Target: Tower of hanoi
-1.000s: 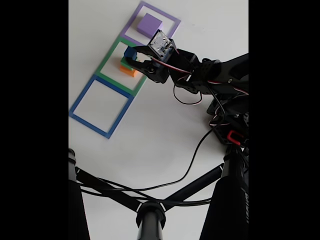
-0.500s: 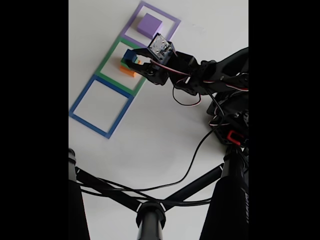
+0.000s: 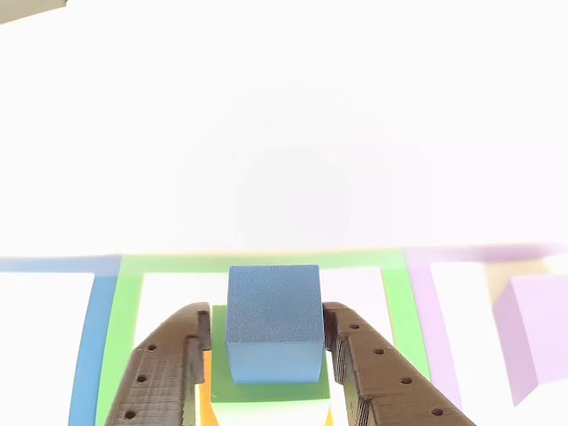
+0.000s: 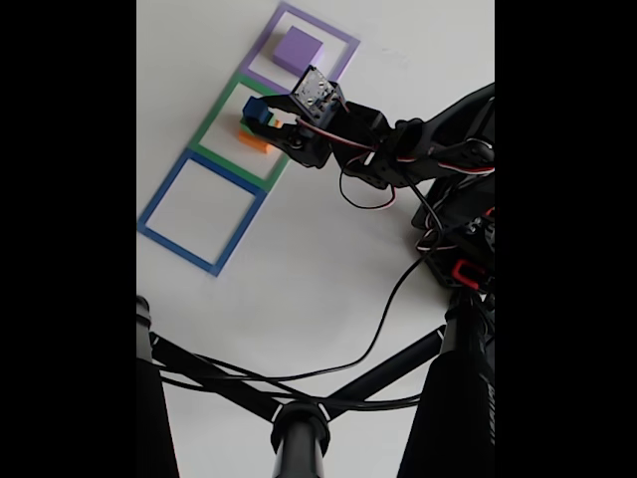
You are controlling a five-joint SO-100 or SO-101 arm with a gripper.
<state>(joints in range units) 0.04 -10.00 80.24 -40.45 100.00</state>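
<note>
Tool (image 3: pixel 275 342): fingers sit close on either side of the blue cube (image 3: pixel 273 321); I judge contact, grip unconfirmed. Blue cube: atop a green block (image 3: pixel 266 390) with an orange one (image 4: pixel 257 141) below, stacked inside the green tape square (image 3: pixel 404 302) on the worktop (image 4: pixel 328 259). Purple block (image 4: pixel 298 50): alone in the purple tape square (image 4: pixel 343 45), far end in the fixed view. Blue tape square (image 4: pixel 204 211): vacant. Progress, as I read it: early; one block relocated, the stack yet to be rebuilt.
</note>
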